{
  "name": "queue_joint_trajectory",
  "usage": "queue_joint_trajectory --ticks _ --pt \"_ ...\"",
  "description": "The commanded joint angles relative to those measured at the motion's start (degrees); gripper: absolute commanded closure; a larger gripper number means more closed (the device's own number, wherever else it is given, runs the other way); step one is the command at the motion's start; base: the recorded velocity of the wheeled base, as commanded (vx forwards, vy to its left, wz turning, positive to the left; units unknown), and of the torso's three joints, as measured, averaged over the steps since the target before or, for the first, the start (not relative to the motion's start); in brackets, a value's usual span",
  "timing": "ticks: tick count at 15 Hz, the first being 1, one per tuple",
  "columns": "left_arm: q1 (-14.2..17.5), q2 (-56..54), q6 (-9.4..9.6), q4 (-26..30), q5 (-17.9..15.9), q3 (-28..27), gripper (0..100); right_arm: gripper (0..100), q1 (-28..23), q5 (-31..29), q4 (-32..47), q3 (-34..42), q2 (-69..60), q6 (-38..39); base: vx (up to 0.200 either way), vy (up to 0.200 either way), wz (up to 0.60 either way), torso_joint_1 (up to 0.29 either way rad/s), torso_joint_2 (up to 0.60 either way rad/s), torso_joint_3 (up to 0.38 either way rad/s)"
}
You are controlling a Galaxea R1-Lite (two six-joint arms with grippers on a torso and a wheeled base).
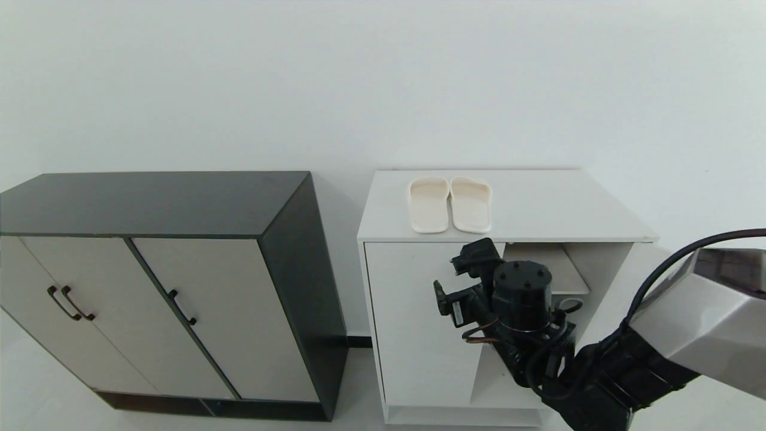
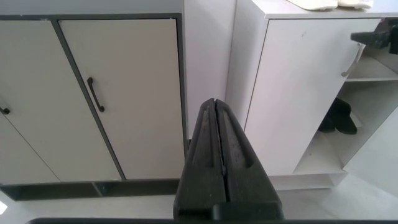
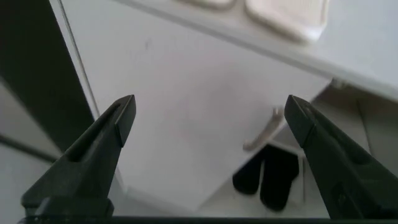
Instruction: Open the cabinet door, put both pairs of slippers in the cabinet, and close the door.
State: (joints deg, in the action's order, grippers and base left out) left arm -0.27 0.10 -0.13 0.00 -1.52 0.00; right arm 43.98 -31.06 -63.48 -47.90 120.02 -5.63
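Two poses: right gripper (image 3: 209, 106) spread wide before the white cabinet door (image 1: 413, 323), left gripper (image 2: 214, 106) pressed together.

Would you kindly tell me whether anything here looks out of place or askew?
Nothing looks damaged or askew. The cream slippers lie neatly paired on the white cabinet top rather than inside, where the black slippers already sit.

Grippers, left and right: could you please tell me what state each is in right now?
Left gripper: shut, holding nothing.
Right gripper: open, holding nothing.
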Motion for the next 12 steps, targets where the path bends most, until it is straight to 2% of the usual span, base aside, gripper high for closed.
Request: queue_joint_trajectory --ticks 1,3,5,12 --pt "0.0 0.0 -0.04 0.0 0.0 0.0 100 0 0.4 -3.2 8.1 -4.4 -5.5 5.9 0.0 0.0 0.0 0.0 0.0 0.0" --pt "0.0 0.0 -0.04 0.0 0.0 0.0 100 0 0.2 -5.9 15.8 -11.0 -5.7 12.7 0.0 0.0 0.0 0.0 0.0 0.0" --pt "0.0 0.0 -0.04 0.0 0.0 0.0 100 0 0.2 -6.4 20.8 -13.1 -6.9 15.7 0.0 0.0 0.0 0.0 0.0 0.0" --pt "0.0 0.0 0.13 0.0 0.0 0.0 100 0 0.1 -6.7 21.3 -13.2 -5.3 16.4 0.0 0.0 0.0 0.0 0.0 0.0"
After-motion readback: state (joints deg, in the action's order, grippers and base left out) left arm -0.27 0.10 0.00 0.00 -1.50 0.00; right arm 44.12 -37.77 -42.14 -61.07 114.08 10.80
